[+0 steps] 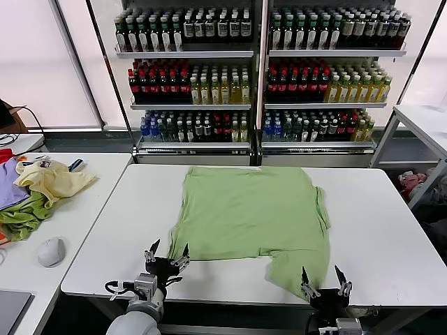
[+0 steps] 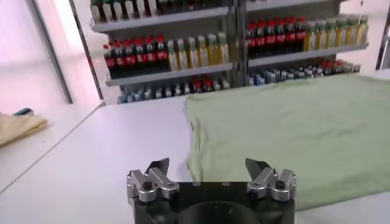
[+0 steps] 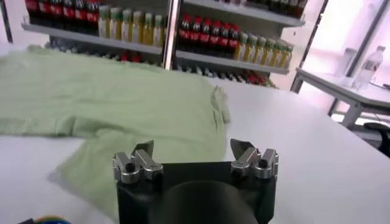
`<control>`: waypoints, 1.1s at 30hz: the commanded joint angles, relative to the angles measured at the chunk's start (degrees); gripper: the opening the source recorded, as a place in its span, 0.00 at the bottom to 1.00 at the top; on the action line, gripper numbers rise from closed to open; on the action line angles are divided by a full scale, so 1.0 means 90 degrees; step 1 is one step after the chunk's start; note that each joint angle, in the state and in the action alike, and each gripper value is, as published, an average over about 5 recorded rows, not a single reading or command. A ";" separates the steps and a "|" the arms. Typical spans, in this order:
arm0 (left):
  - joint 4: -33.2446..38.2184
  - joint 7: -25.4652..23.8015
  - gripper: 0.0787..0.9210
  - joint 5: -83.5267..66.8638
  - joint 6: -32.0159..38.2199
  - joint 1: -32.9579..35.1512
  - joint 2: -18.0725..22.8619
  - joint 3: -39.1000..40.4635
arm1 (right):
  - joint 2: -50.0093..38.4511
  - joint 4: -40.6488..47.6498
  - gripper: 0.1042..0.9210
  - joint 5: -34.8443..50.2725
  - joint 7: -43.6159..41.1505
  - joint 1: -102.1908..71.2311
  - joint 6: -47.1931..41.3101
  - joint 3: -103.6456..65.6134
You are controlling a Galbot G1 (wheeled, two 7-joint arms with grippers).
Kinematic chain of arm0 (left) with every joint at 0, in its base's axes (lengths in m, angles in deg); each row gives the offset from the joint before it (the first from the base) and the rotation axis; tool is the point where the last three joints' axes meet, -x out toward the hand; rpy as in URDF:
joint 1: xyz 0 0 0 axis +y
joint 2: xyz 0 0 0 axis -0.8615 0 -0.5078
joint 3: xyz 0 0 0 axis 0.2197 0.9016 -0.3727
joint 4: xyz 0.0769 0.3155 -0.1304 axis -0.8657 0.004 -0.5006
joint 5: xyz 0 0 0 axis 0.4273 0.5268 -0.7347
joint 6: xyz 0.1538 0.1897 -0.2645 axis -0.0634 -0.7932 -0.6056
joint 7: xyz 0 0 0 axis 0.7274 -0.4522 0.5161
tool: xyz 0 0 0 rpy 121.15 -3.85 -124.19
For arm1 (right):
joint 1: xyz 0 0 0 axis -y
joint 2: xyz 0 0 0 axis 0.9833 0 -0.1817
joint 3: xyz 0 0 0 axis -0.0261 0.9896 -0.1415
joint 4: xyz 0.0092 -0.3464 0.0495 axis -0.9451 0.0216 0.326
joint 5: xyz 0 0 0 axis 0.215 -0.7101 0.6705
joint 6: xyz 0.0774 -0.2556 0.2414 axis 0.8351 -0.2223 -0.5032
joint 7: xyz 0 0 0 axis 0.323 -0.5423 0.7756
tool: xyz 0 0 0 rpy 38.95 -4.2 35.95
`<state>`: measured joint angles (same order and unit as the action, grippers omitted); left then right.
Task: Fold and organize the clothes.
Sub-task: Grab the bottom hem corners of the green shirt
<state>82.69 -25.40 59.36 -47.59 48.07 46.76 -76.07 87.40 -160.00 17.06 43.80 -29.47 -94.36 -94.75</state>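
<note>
the polo shirt (image 1: pixel 251 209) at centre frame looks light, limp — pinch its near hem; left end effector (image 1: pixel 166 258) and right end effector (image 1: pixel 325 283) both released.

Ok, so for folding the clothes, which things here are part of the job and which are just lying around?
Part of the job:
- light green shirt, spread flat on the white table
- left gripper, open, at the shirt's near left edge
- right gripper, open, at the near right flap

Just lying about:
- pale yellow garment and darker green cloth on the side table
- mouse
- bottle shelves
</note>
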 commanded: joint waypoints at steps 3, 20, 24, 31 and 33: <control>-0.0517 0.0178 0.79 -0.0086 -0.0412 -0.0306 -0.0096 0.0161 | 0.0139 0.0205 0.87 -0.0050 0.0120 -0.0133 -0.0103 0.0172; -0.0582 0.0199 0.21 -0.0868 -0.0421 -0.0142 -0.0115 0.0253 | 0.0064 0.0250 0.33 0.0888 0.0070 -0.0049 -0.0223 0.0147; -0.0504 0.0165 0.08 -0.1020 -0.0412 -0.0102 -0.0148 0.0230 | -0.0008 0.0140 0.19 0.0977 -0.0042 -0.0028 -0.0159 0.0100; 0.0071 -0.0007 0.02 -0.1313 -0.0005 -0.0009 -0.0216 0.0182 | -0.0255 -0.0298 0.03 0.1067 -0.0329 0.0067 0.0280 -0.0267; 0.0304 -0.0047 0.02 -0.1394 0.0204 0.0000 -0.0257 0.0160 | -0.0351 -0.0455 0.03 0.1124 -0.0379 0.0159 0.0400 -0.0405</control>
<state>79.85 -24.56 50.84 -50.14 47.71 44.96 -74.59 85.53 -161.11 26.08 41.66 -28.51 -93.50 -96.18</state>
